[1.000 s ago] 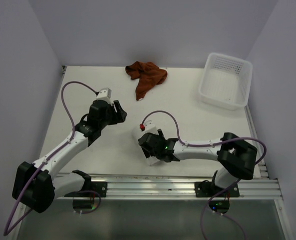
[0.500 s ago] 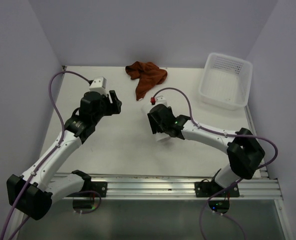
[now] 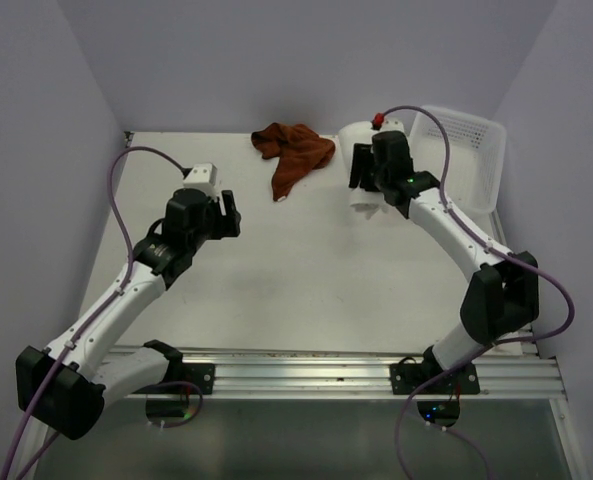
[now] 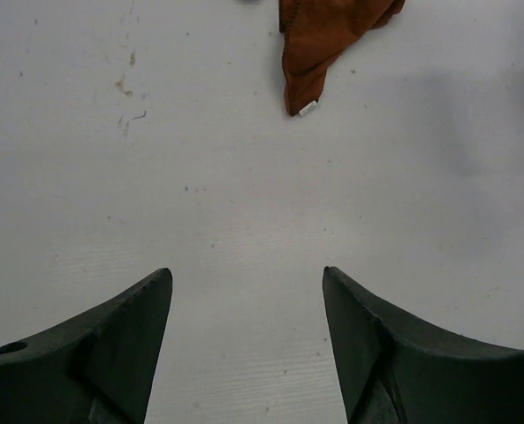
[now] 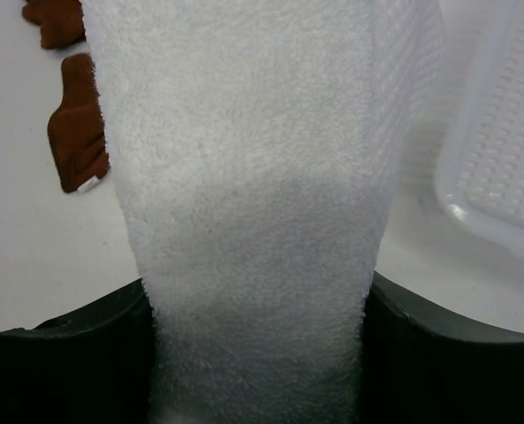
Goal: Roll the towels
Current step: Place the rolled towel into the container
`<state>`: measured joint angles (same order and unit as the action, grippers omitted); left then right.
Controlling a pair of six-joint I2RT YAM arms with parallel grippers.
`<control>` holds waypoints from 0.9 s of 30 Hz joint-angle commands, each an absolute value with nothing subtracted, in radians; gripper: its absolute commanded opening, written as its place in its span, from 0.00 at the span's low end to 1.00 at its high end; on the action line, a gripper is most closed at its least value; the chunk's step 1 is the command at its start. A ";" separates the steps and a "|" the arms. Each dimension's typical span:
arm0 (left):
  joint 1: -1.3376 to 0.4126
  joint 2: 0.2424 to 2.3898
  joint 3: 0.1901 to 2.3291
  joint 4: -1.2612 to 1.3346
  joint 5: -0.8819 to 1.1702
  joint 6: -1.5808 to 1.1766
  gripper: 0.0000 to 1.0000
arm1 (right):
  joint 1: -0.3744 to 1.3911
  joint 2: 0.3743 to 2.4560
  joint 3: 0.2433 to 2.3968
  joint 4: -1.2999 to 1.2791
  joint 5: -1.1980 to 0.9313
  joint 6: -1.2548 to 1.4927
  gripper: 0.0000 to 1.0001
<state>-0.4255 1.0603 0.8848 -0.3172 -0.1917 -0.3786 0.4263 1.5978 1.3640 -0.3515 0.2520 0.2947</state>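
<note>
The white towel (image 3: 354,140) is a thick roll, and my right gripper (image 3: 368,172) is shut on it at the back of the table, just left of the basket. In the right wrist view the white towel (image 5: 253,177) fills the gap between both fingers of the right gripper (image 5: 257,287). The rust-brown towel (image 3: 294,150) lies crumpled at the back centre, with one corner pointing toward the front. My left gripper (image 3: 232,212) hovers open to its front left. Seen from the left wrist, that gripper (image 4: 244,276) holds nothing, and the brown towel (image 4: 328,35) lies ahead of it.
A white perforated basket (image 3: 476,120) stands at the back right corner, and its rim (image 5: 500,212) shows close beside the held roll. Walls close the table (image 3: 296,270) on the left, back and right. A metal rail (image 3: 306,372) runs along the near edge.
My right arm has carried the white roll from the front middle of the table to the back right, beside the basket. The left gripper has shifted slightly and opened wider.
</note>
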 commanded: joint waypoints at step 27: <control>-0.402 1.140 0.890 -0.310 -0.187 -0.337 0.74 | 0.029 1.666 1.224 0.308 0.103 0.314 0.00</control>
<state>-0.4126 1.1320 0.8837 -0.3233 -0.1905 -0.3695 0.0486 1.6642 1.2324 0.1154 0.1120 0.3428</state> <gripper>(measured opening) 0.734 0.654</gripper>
